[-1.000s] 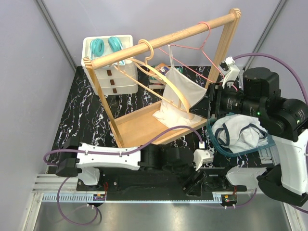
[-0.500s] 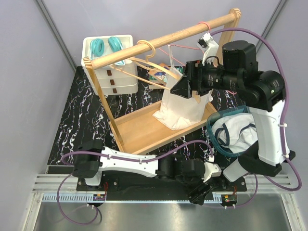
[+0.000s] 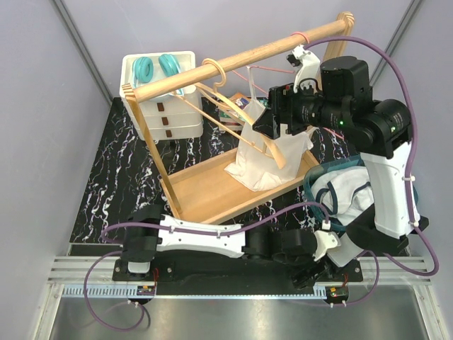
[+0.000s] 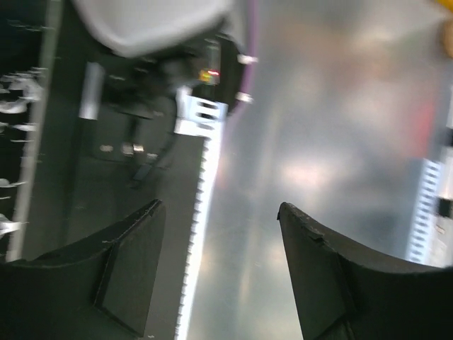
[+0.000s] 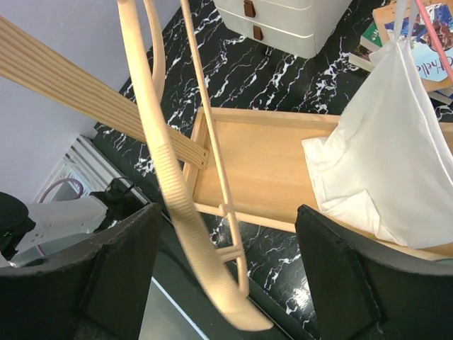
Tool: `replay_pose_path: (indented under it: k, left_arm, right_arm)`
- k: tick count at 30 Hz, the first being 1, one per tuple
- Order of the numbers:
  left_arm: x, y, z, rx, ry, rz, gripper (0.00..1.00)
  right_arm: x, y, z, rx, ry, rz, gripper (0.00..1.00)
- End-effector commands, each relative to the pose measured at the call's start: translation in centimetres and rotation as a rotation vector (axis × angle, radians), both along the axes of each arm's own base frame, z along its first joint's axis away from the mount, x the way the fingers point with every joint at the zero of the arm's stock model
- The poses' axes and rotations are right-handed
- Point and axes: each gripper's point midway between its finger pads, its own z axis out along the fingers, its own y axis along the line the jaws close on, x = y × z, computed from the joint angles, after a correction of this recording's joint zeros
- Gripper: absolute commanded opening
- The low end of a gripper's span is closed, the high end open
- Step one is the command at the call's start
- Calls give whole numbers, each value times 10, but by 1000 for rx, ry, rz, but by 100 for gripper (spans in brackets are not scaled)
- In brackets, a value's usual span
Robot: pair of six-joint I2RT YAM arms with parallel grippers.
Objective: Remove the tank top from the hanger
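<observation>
— Tank top (image 3: 267, 152) off yet?
— No. Take the right gripper (image 5: 228, 219) first: its jaws stand wide apart and hold nothing. In its wrist view the bare wooden hanger (image 5: 177, 205) hangs down through the gap between them. I can't tell whether it touches either finger.
— And the cloth?
— It's to the right of that gap, in the upper right of the wrist frame, just beyond the right finger and not between the jaws. From overhead, the gripper sits close against the upper part of the garment, right of centre in the frame and below the rail (image 3: 269, 46).
— What's it hanging on?
— The pink wire hanger (image 5: 427, 25), by its straps as far as I can see. The lower part slumps onto the wooden base (image 3: 202, 188) of the rack.
— So nothing's done?
— I'd say the reach is made but the grasp isn't. What's left is to take hold of the fabric and slip the straps off the wire.
— The other arm?
— The left gripper (image 4: 221, 209) is low at the bottom of the overhead frame, jaws apart and empty, well away from the rack.
</observation>
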Motion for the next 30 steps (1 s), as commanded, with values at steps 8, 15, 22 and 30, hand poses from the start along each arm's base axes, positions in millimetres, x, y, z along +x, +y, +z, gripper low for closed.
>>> replay_pose_path:
  k: [8, 15, 22, 30]
  left_arm:
    - [136, 9, -21, 94, -269, 332, 69]
    - [151, 4, -23, 112, -328, 349, 70]
    - [154, 11, -34, 119, -294, 392, 70]
    - [157, 27, -53, 173, -285, 420, 70]
  right_arm:
    - [-9, 51, -8, 43, 48, 185, 66]
    - [-9, 90, -8, 81, 55, 229, 46]
    - [-27, 143, -18, 77, 78, 320, 15]
    - [-52, 184, -18, 146, 127, 377, 8]
